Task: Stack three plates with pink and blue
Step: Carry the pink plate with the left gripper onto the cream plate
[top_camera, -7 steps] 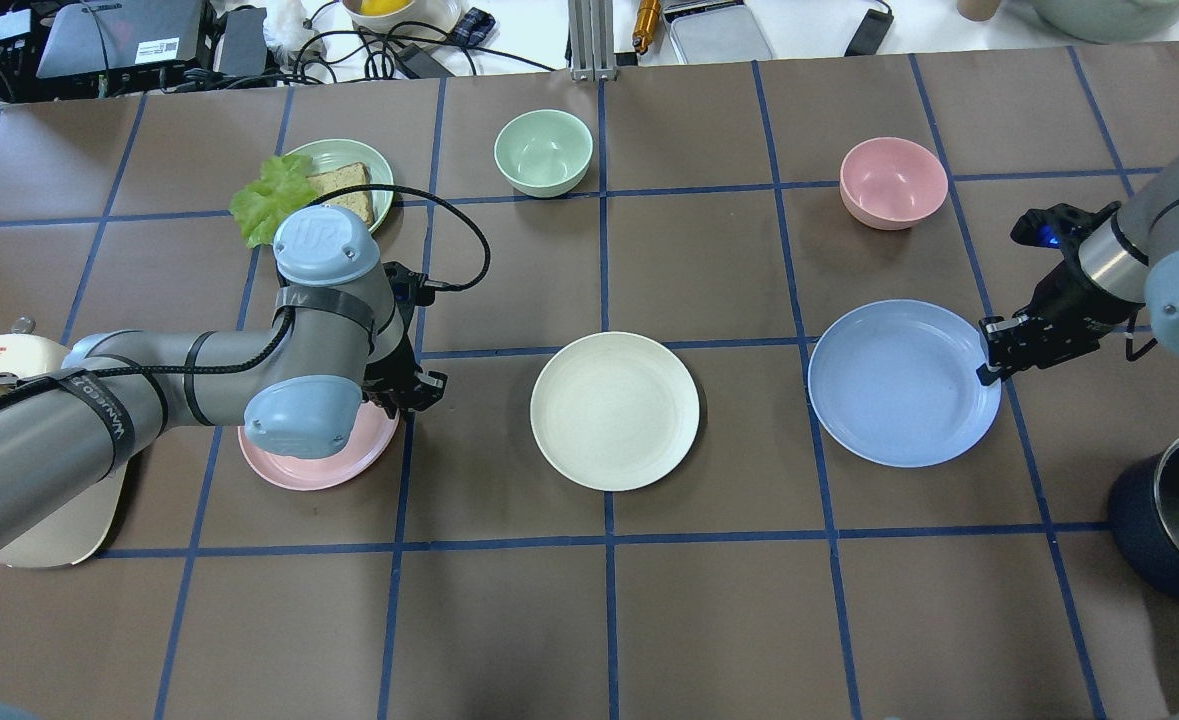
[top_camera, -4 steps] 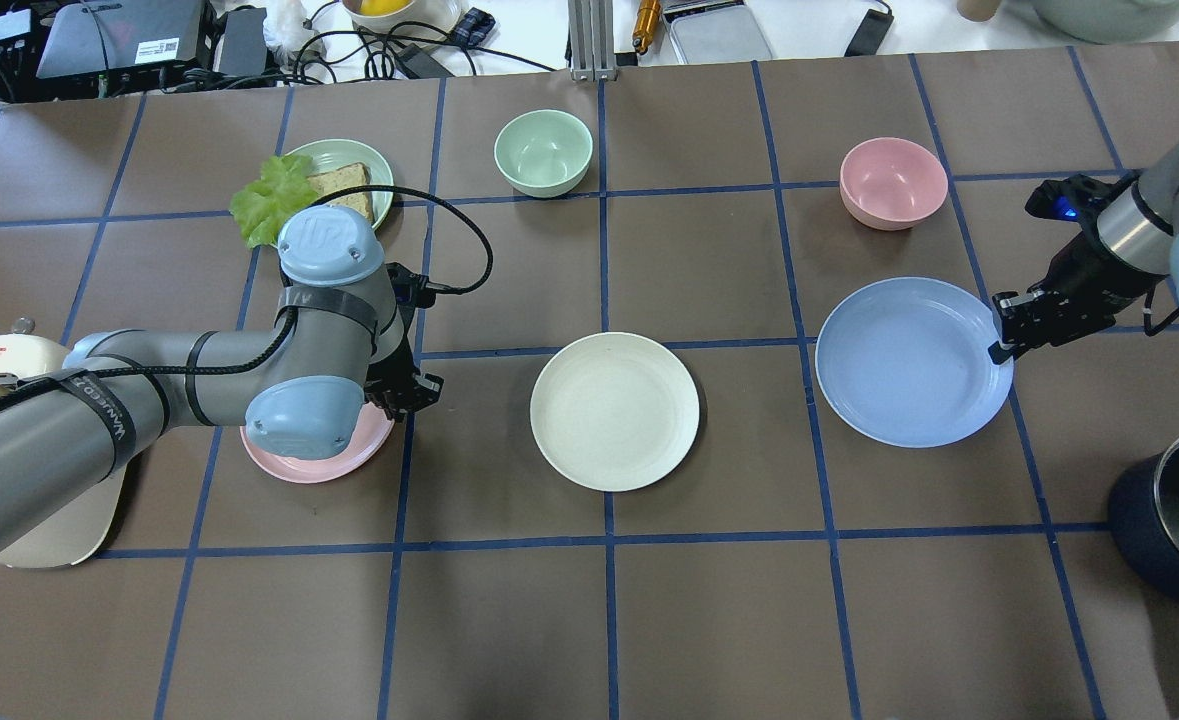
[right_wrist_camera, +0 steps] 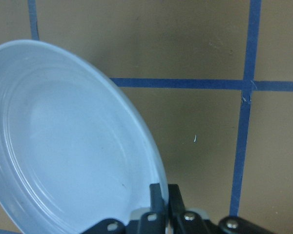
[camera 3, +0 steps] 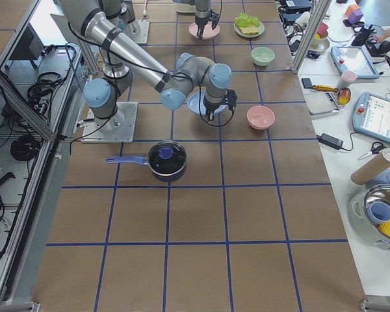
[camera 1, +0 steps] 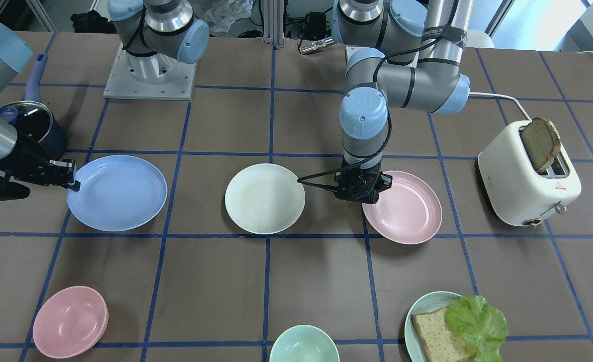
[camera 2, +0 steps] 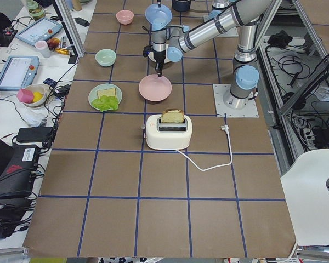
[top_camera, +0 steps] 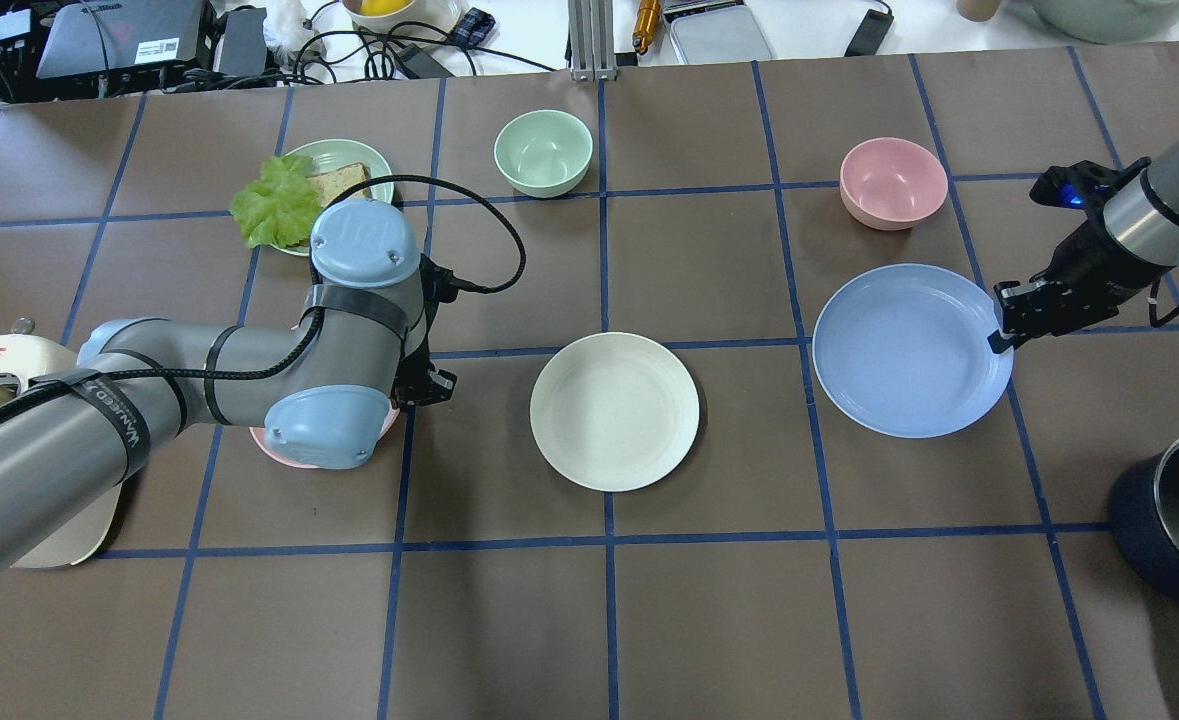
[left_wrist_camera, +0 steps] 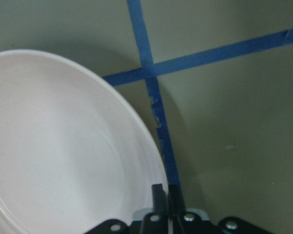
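Our left gripper (camera 1: 362,200) has its fingers pinched tight on the rim of the pink plate (camera 1: 407,211), on the edge nearest the middle of the table (camera 1: 301,281). The right gripper (top_camera: 999,338) is doing the same thing, clamped on the outer rim of the blue plate (top_camera: 904,350). Both plates have nothing in them. We can't tell whether either one is fully clear of the table.

The cream plate (camera 1: 263,198) lies flat between the two and apart from both. It's bare too, with no gripper on it.

Further out, past the pink plate, there's a white toaster (camera 1: 520,188) with a slice of bread (camera 1: 540,143) sticking up out of its slot. The teal plate (camera 1: 416,307) holds bread (camera 1: 434,332) and lettuce (camera 1: 477,322). The pink bowl (camera 1: 70,322) and mint bowl (camera 1: 304,348) are both bare inside. There's a dark saucepan (top_camera: 1174,515) with its lid on near the right arm.
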`<state>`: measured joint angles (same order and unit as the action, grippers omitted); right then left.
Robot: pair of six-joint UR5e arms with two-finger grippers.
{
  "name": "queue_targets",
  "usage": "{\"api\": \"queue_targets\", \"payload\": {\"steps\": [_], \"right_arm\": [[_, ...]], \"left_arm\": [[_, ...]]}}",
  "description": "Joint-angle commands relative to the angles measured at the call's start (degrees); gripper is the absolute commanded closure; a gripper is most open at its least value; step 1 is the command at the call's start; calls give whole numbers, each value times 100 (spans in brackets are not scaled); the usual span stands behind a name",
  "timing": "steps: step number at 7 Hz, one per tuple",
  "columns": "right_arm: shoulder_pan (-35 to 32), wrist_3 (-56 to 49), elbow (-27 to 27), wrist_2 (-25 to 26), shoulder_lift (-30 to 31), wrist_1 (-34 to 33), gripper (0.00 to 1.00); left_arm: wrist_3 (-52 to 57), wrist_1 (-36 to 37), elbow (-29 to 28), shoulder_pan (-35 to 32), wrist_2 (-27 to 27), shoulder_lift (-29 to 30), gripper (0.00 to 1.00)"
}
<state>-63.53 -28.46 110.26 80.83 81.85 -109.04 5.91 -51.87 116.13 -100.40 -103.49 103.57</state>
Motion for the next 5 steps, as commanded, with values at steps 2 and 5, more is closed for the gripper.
{"api": "queue_targets", "payload": {"steps": [2, 5], "right_arm": [[-46, 33, -5, -6, 32, -65, 100], [-54, 42, 4, -6, 32, -56, 100]], "left_arm": [[-20, -139, -677, -935, -119, 172, 100], [-336, -394, -1083, -1708, -66, 409, 100]]}}
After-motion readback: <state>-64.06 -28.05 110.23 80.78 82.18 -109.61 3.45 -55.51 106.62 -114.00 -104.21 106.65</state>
